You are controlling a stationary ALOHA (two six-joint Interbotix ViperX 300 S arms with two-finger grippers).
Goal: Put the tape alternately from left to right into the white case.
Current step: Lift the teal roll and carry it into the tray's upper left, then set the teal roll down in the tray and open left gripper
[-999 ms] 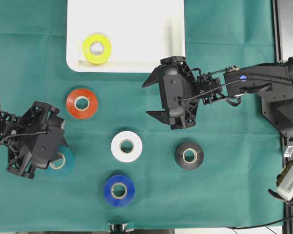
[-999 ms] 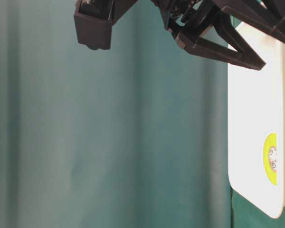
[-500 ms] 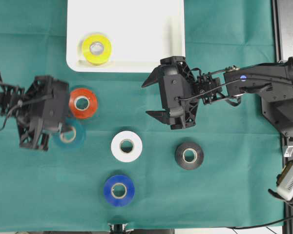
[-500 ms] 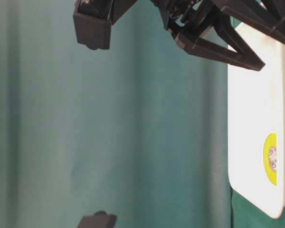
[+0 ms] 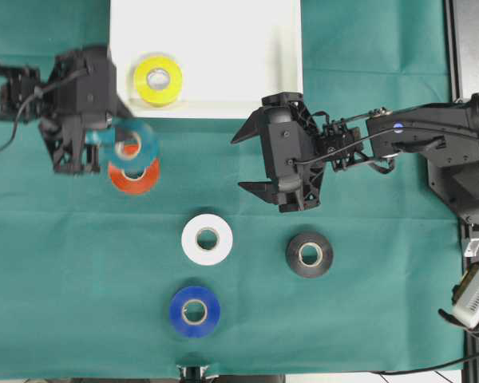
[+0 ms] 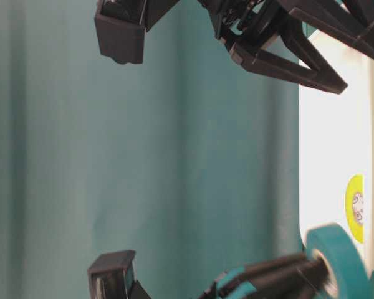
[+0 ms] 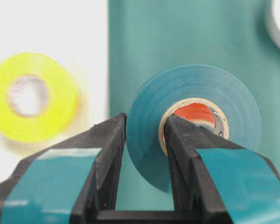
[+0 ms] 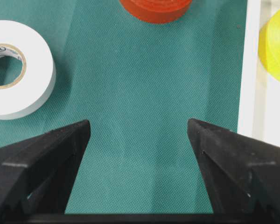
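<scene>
Left pincer (image 5: 108,142) clamped, right pincer (image 5: 250,161) apparently agape.

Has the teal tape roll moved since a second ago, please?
Yes. Held in the left gripper, the teal roll has travelled from below the red roll to just above it, toward the white case.

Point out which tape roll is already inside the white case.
The yellow roll, lying flat in the white case; the others are outside it.

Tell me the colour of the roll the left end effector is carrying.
Teal roll, pinched through its core by the left end effector; clearest in the left wrist view.
</scene>
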